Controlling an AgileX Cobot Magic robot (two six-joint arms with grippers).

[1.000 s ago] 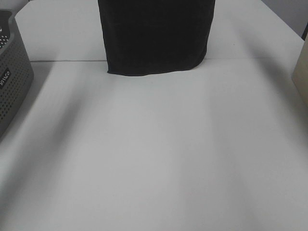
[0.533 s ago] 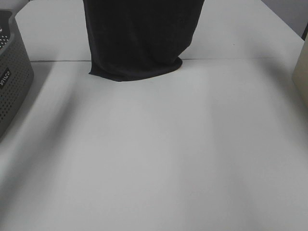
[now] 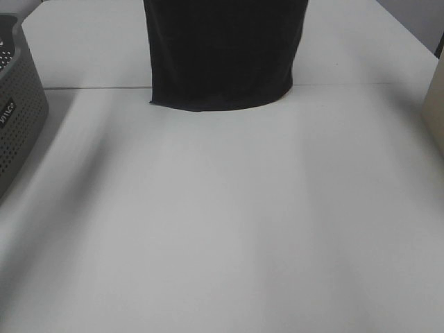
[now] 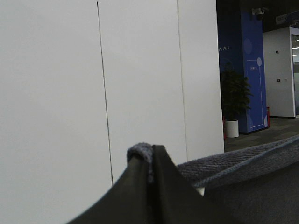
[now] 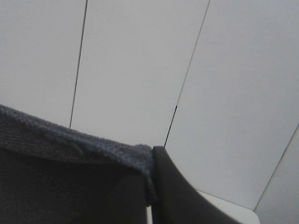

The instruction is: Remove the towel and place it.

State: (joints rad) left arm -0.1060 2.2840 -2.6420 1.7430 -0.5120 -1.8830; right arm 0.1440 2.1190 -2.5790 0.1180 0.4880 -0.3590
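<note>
Above the far middle of the surface (image 3: 222,229), the towel (image 3: 225,52) hangs long-axis vertical, each top corner pinched in a closed tool: left tool (image 4: 150,161), right tool (image 5: 150,177). Its hem seems to brush the surface; the basket (image 3: 17,118) sits nearer the left arm.

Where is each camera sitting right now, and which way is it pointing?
Exterior high: mounted high, looking down on the white table, the hanging towel at its far side, the grey basket at left; no arm shows.
Left wrist: on the left arm, looking level past the left hand, shut on a towel corner, at a white wall and a potted plant.
Right wrist: on the right arm, tilted somewhat down past the right hand, shut on the towel edge, at white panels.
Shared: all three show the towel.
</note>
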